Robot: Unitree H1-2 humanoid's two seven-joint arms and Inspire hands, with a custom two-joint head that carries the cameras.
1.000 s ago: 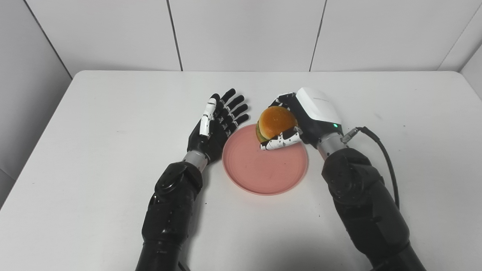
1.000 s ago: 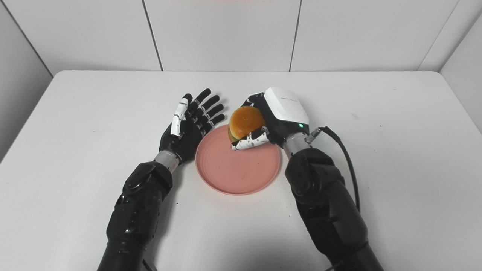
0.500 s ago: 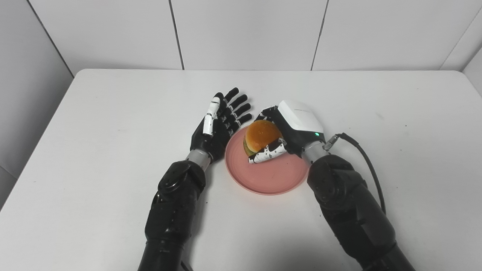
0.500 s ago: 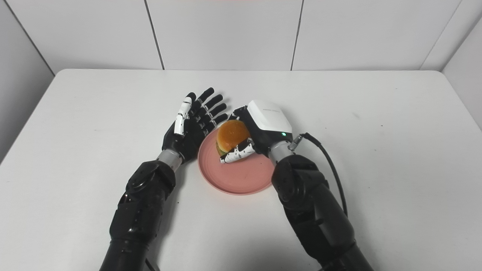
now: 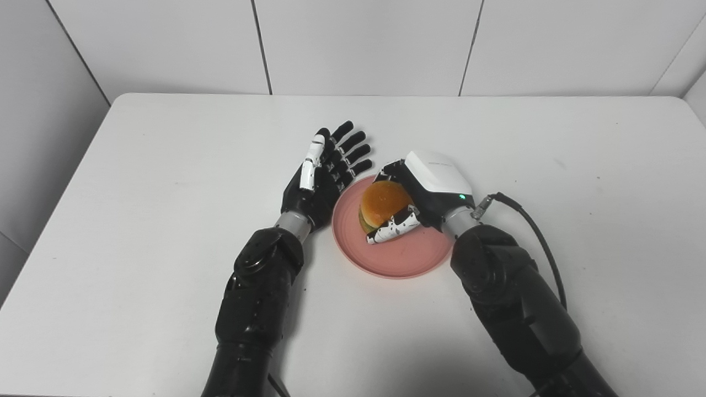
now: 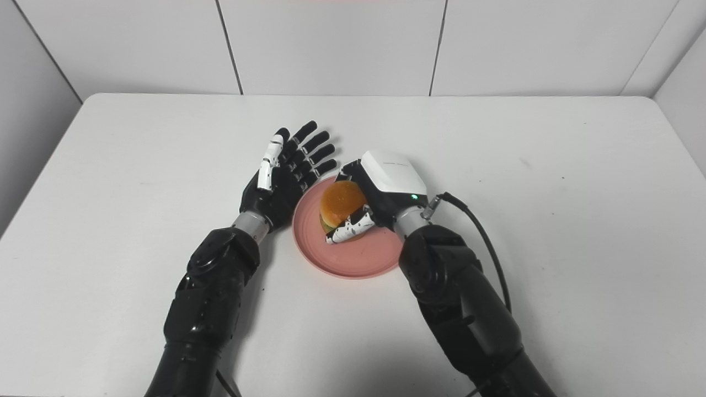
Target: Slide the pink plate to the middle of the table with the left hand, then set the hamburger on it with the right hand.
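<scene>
One hamburger [image 5: 382, 203] sits low over the pink plate [image 5: 408, 256], at the plate's far-left part — whether its base touches the plate I cannot tell. The right hand [image 5: 422, 193] is wrapped around it: fingers [image 5: 389, 170] curl over the far side, the white-speckled thumb [image 5: 392, 230] presses the near side. The plate lies under and just in front of this hand, on the white table [image 5: 165, 165]. The left hand [image 5: 322, 173] lies just left of the plate's rim, fingers spread and straight, holding nothing — palm turned toward the burger. A black cable [image 5: 538, 237] loops from the right wrist.
</scene>
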